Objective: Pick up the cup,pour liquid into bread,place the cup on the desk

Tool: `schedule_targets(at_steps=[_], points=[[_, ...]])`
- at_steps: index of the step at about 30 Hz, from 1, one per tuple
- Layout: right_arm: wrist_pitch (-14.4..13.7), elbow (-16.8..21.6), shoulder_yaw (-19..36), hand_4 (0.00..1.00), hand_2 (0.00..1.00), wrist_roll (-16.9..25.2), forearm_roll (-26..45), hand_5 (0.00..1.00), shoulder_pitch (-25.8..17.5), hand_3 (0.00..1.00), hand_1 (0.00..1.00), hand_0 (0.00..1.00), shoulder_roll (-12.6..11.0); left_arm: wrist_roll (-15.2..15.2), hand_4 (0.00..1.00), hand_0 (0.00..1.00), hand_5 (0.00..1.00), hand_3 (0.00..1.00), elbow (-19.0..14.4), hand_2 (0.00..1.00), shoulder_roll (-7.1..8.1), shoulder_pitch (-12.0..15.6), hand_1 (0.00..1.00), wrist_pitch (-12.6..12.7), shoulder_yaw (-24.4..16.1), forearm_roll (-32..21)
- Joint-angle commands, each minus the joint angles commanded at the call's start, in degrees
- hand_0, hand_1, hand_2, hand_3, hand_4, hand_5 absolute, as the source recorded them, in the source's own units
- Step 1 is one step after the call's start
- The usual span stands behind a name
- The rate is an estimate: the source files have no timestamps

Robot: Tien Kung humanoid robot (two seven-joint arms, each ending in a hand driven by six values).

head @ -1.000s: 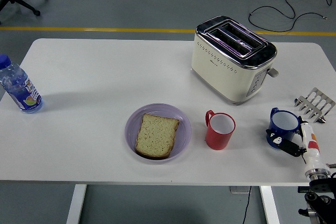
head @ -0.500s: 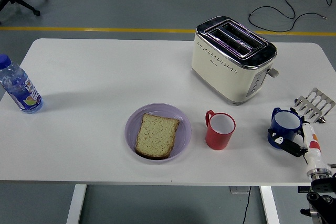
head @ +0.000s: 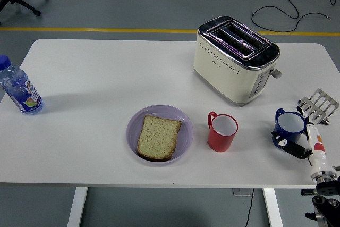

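Right hand (head: 296, 144) at bench's (head: 95, 78) right edge, fingers wrapped round blue cup (head: 289, 127), which looks to be on the surface; can't tell for sure. Bread (head: 158, 136) on plate (head: 183, 123) left of red cup (head: 222, 132), dry. Judging: set-down done, letting go underway; withdrawal left. Left hand not visible

You have open desk (head: 95, 78) between the bottle (head: 18, 90) and the plate (head: 159, 134). On the right, the toaster (head: 235, 59), red cup (head: 222, 132), blue cup (head: 288, 128) and metal rack (head: 319, 104) crowd your path.
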Motion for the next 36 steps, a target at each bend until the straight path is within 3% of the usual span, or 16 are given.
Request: schedule_targets(at_steps=[24,29,36], points=[[0.8,2.6,3.4,0.864,0.974,0.6,0.3,0.009,-1.3,0.998,0.843,0.869,-0.7,0.0,0.631,0.345,0.998,0.752,0.0,0.435,0.11,-0.1,0.341,0.0,0.2,0.1],[0.6,6.6,4.2,0.864,0.974,0.3,-0.7,0.009,-2.8,0.998,0.843,0.869,-1.4,0.0,0.631,0.345,0.998,0.752,0.0,0.435,0.12,-0.1,0.341,0.1,0.1,0.2],[-0.3,19.1,3.4,0.863,0.972,-1.4,-2.5,0.008,-6.5,0.998,0.843,0.87,-3.0,0.0,0.63,0.346,0.998,0.751,0.0,0.435,0.24,-0.3,0.342,0.0,-0.3,0.6]])
